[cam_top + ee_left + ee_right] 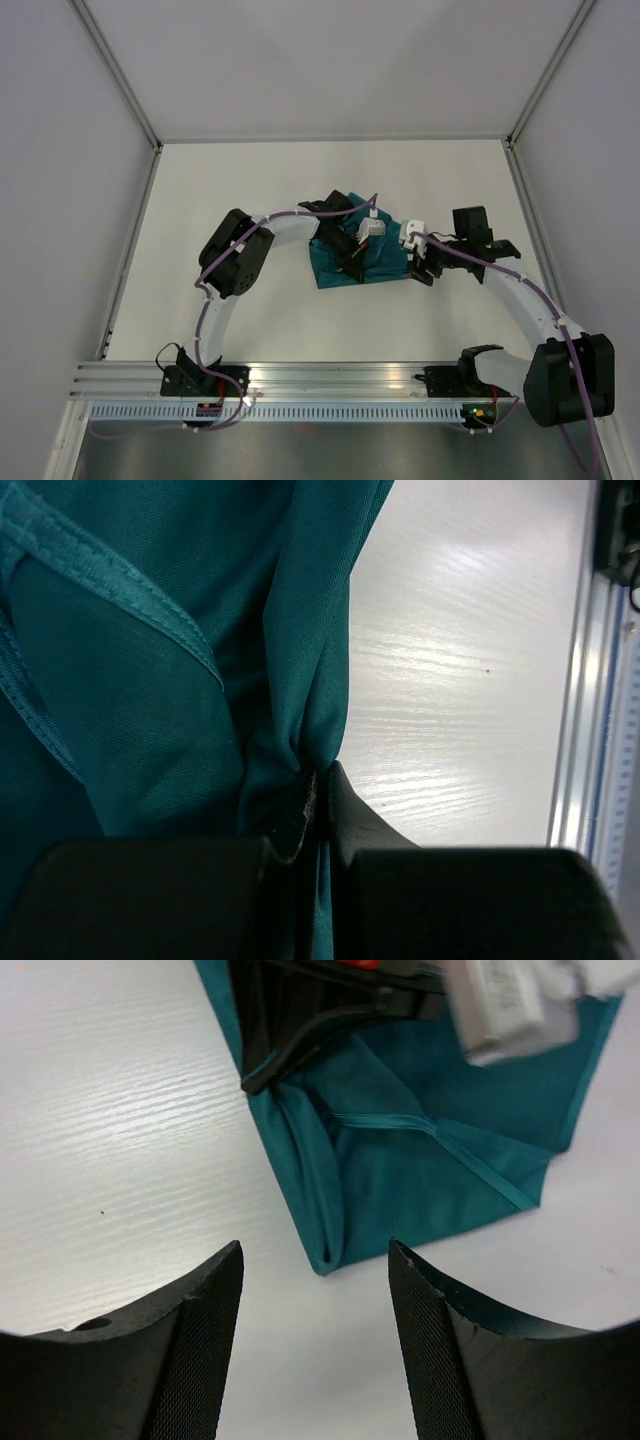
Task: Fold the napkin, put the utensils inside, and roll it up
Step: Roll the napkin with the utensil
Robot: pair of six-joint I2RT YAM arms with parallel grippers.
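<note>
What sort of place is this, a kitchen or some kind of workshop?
Most likely a robotics lab test cell, not a kitchen: a white table boxed in by blank grey panels, two robot arms bolted to an aluminium rail, and a teal napkin between them.

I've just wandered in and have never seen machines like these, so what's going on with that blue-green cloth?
Two robot arms are working on a teal napkin that lies loosely folded over on the white table and is not rolled up yet. The left arm has its jaws shut on a bunched fold of the cloth. The right arm hovers by the napkin's corner with its jaws open, holding nothing.
</note>
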